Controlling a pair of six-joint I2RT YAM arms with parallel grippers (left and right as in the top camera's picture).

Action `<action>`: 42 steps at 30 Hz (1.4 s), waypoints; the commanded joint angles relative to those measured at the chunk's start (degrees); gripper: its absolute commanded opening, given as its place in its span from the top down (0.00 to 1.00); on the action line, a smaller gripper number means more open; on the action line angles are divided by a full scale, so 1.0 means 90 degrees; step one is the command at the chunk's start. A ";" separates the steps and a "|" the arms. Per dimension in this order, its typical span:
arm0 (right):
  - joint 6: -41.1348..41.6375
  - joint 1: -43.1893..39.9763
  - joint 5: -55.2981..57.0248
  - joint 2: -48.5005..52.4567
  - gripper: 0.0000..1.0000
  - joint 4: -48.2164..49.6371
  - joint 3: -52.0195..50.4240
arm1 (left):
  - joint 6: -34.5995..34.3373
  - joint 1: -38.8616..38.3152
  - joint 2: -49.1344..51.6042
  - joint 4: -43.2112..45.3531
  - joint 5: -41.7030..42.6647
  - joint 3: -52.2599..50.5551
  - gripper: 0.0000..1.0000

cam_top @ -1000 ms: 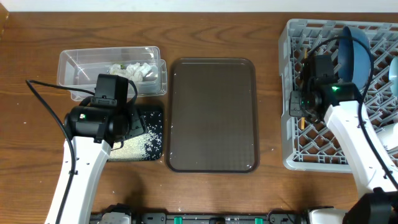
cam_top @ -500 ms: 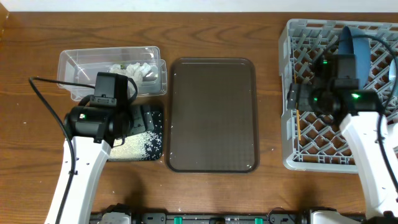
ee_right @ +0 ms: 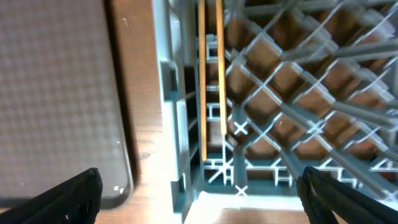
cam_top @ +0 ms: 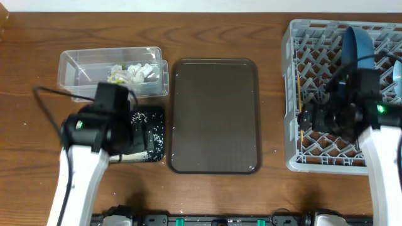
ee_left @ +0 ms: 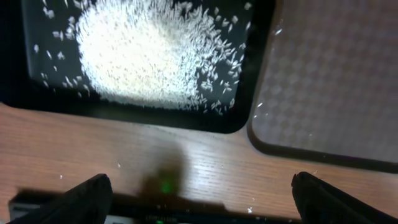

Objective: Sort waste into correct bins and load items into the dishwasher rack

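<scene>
The grey dishwasher rack fills the right side, and a deep-blue dish stands on edge in its back. Two wooden chopsticks lie side by side in the rack's left column. My right gripper hangs open above them, holding nothing. White rice grains are heaped in the black tray. My left gripper is open and empty over that tray's near edge. The clear tub holds the white tissue and the yellow-green wrapper.
The large dark brown tray lies between the black tray and the rack. A few stray grains dot the wood near the table's front edge.
My right gripper has opened and drawn back toward the front, leaving the chopsticks lying in the rack. My left gripper has opened wider and shifted slightly toward the front.
</scene>
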 commanded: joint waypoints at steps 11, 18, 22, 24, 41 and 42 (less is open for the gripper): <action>-0.0102 -0.0063 -0.0061 -0.4840 0.01 0.1173 -0.1751 | 0.0245 0.0032 -0.5221 0.1547 0.0017 -0.1161 0.04; -0.0102 -0.0063 -0.0061 -0.5761 0.01 0.0408 -0.1751 | 0.0243 0.0032 -0.6237 0.1530 0.0017 -0.1161 0.04; -0.0100 -0.0063 -0.0061 -0.5802 0.01 -0.0170 -0.1751 | 0.0245 0.0032 -0.6283 0.1525 0.0017 -0.1161 0.04; -0.0102 -0.0063 -0.0061 -0.5802 0.01 -0.0459 -0.1751 | 0.0243 0.0032 -0.6283 0.1528 0.0017 -0.1161 0.05; -0.0102 0.0294 -0.0265 -0.6477 0.01 0.0372 -0.2436 | 0.0243 0.0032 -0.6283 0.1528 0.0017 -0.1161 0.04; -0.0109 0.0376 -0.0238 -0.6688 0.01 0.0775 -0.2669 | 0.0245 0.0032 -0.6283 0.1528 0.0017 -0.1161 0.04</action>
